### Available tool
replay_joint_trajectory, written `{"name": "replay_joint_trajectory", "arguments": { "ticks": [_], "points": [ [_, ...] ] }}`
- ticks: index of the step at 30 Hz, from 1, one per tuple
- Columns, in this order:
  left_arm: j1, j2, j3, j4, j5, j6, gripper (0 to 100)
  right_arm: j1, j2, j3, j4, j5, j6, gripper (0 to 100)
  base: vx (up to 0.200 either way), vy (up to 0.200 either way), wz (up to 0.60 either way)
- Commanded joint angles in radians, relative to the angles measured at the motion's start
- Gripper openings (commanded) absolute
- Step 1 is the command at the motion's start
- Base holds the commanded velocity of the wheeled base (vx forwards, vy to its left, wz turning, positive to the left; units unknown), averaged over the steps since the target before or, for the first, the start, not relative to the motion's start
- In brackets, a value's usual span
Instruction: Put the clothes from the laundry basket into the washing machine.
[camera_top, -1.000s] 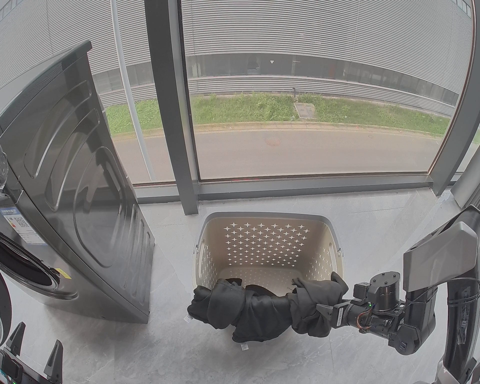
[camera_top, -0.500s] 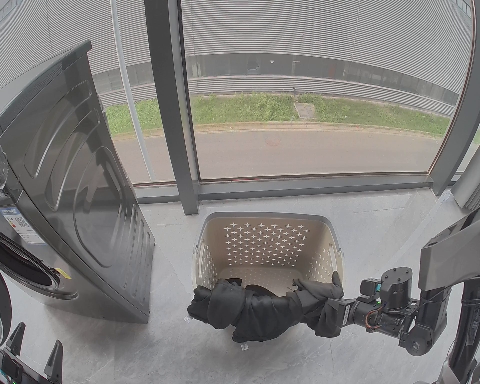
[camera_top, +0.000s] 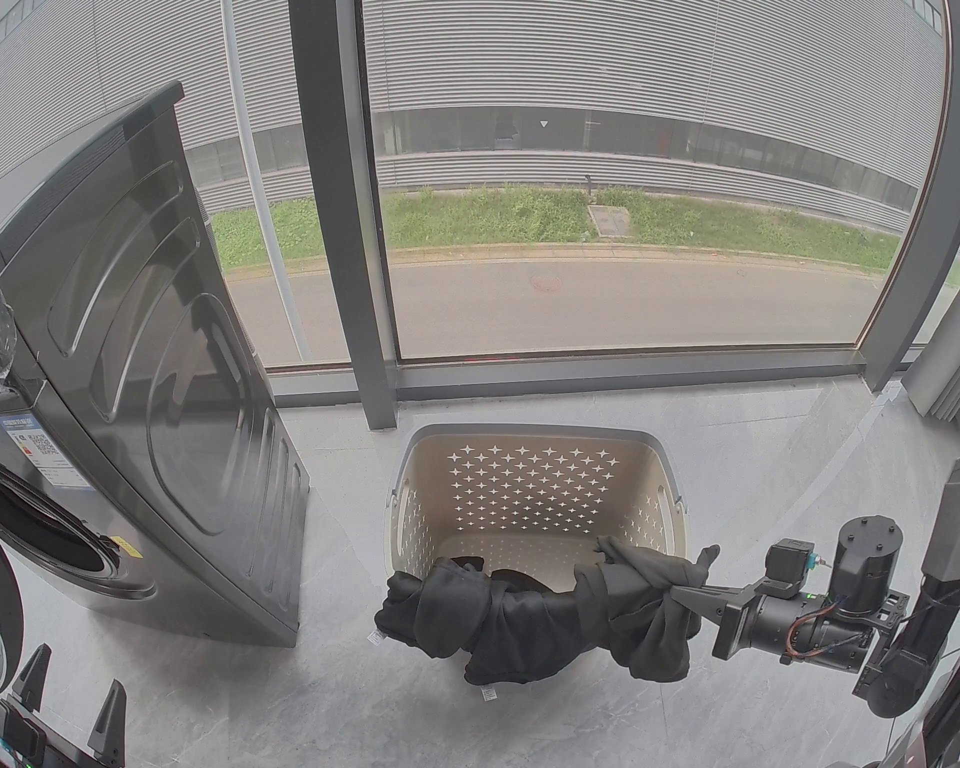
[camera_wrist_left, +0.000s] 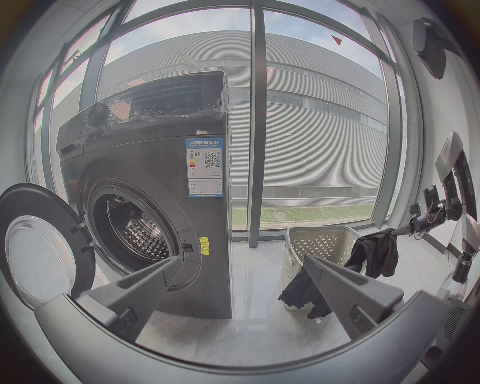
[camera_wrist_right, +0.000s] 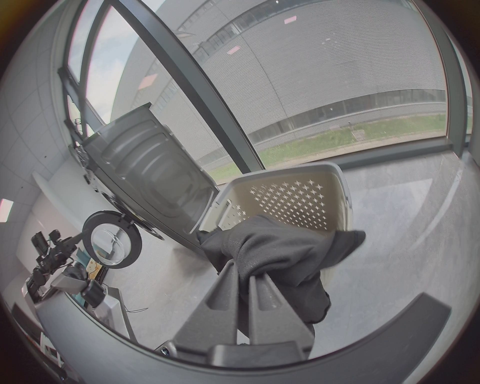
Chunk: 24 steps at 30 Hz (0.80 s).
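Soft, limp and probably light, the black garment (camera_top: 530, 625) would sag; a bunched fold looks the surest hold. Twisted like a rope, it drapes over the laundry basket (camera_top: 540, 431) front rim, lower centre of the head view. The right gripper (camera_top: 697, 596) is clamped on its end; the left gripper (camera_wrist_left: 241, 261) gapes wide, empty

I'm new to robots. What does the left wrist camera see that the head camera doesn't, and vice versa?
From the left wrist: the steel drum and the glass of the open door. From the head: the floor inside the laundry basket, seen from above, and the road outside. Both show the washing machine, the basket, and the black clothes draped over its rim, gripped by the right hand.
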Motion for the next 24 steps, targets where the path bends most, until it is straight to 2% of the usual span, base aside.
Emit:
{"name": "replay_joint_trajectory", "arguments": {
  "ticks": [1,5,7,11,18,20,22,24],
  "points": [
    [0.0,-0.018,0.016,0.0,0.001,-0.001,100,0.034,-0.132,0.023,-0.001,0.016,-0.003,0,0.0,0.0,0.0],
    [0.0,-0.018,0.016,0.0,0.002,-0.001,100,0.083,-0.192,0.023,0.001,0.014,-0.006,0,0.0,0.0,0.0],
    [0.0,-0.018,0.016,0.0,0.001,-0.002,100,0.106,-0.221,0.023,0.001,0.011,-0.025,0,0.0,0.0,0.0],
    [0.0,-0.018,0.016,0.0,0.002,-0.001,100,0.114,-0.249,0.009,-0.001,-0.003,-0.075,0,0.0,0.0,0.0],
    [0.0,-0.018,0.016,0.0,0.002,-0.002,100,0.12,-0.311,-0.06,0.033,-0.024,-0.097,0,0.0,0.0,0.0],
    [0.0,-0.018,0.016,0.0,0.001,-0.002,100,0.12,-0.365,-0.103,0.103,-0.052,-0.111,0,0.0,0.0,0.0],
    [0.0,-0.018,0.016,0.0,0.001,-0.002,100,0.12,-0.43,-0.166,0.217,-0.104,-0.123,0,0.0,0.0,0.0],
    [0.0,-0.018,0.016,0.0,0.001,-0.002,100,0.121,-0.511,-0.252,0.37,-0.176,-0.132,0,0.0,0.0,0.0]
  ]
}}
